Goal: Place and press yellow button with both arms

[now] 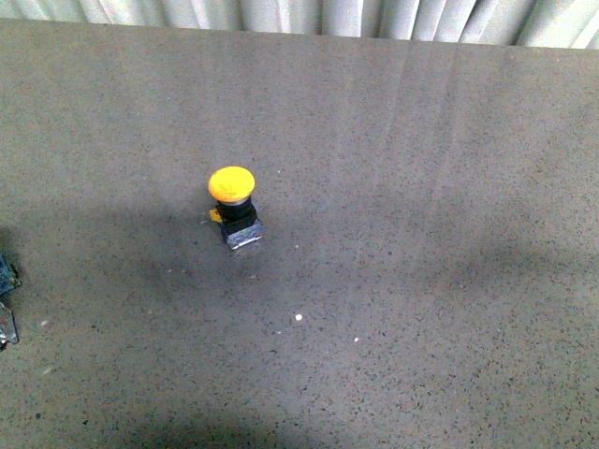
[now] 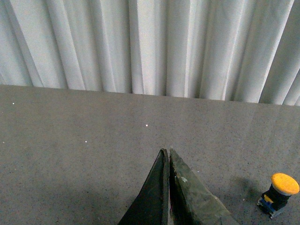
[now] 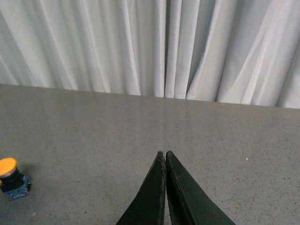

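The yellow button (image 1: 232, 185) stands upright on the grey table (image 1: 421, 281), left of the middle, on a black collar and silvery base block. The left wrist view shows the yellow button (image 2: 284, 184) off to one side of my left gripper (image 2: 167, 151), well apart from it. That gripper is shut with nothing between its fingers. In the right wrist view my right gripper (image 3: 163, 153) is likewise shut and empty, and the yellow button (image 3: 8, 167) sits far off near the frame's edge. Neither arm's jaws show in the front view.
A pleated white curtain (image 1: 328, 14) hangs behind the table's far edge. A small blue and metal part (image 1: 6, 290) pokes in at the front view's left edge. Small white specks (image 1: 299, 317) lie on the speckled table surface.
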You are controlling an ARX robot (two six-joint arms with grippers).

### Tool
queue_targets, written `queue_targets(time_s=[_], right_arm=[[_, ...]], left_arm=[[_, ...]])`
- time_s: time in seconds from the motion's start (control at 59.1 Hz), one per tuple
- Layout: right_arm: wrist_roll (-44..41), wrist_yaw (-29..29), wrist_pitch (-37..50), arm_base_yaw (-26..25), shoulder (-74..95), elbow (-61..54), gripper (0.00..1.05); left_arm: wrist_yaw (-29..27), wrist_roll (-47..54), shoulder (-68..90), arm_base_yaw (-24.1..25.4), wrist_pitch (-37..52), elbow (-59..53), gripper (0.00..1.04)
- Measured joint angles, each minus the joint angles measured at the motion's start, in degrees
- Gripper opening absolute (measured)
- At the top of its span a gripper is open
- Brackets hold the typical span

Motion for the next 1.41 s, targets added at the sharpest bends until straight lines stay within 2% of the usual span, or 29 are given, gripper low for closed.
queue_targets(time_s=[0.745, 0.863, 1.067, 1.117, 1.253, 1.405], right_arm=[[0.0, 0.0, -14.7, 0.0, -14.9, 0.0, 0.01], [0.0, 0.1, -24.2, 0.0, -22.9, 0.0, 0.01], [0.0, 0.1, -24.8, 0.0, -24.7, 0.0, 0.01], [-0.1, 0.2, -24.8, 0.0, -24.7, 0.0, 0.03], [-0.1, 0.1, -24.8, 0.0, -24.8, 0.0, 0.26], [-0.1, 0.1, -24.8, 0.0, -24.8, 0.0, 0.66]], left_arm=[[0.0, 0.0, 0.0, 0.0, 0.0, 0.0, 0.01], [0.0, 0.0, 0.0, 0.0, 0.0, 0.0, 0.01], [0.0, 0.0, 0.0, 0.0, 0.0, 0.0, 0.02], [0.0, 0.0, 0.0, 0.0, 0.0, 0.0, 0.09], [0.0, 0.0, 0.0, 0.0, 0.0, 0.0, 0.32], [0.0, 0.0, 0.0, 0.0, 0.0, 0.0, 0.73]])
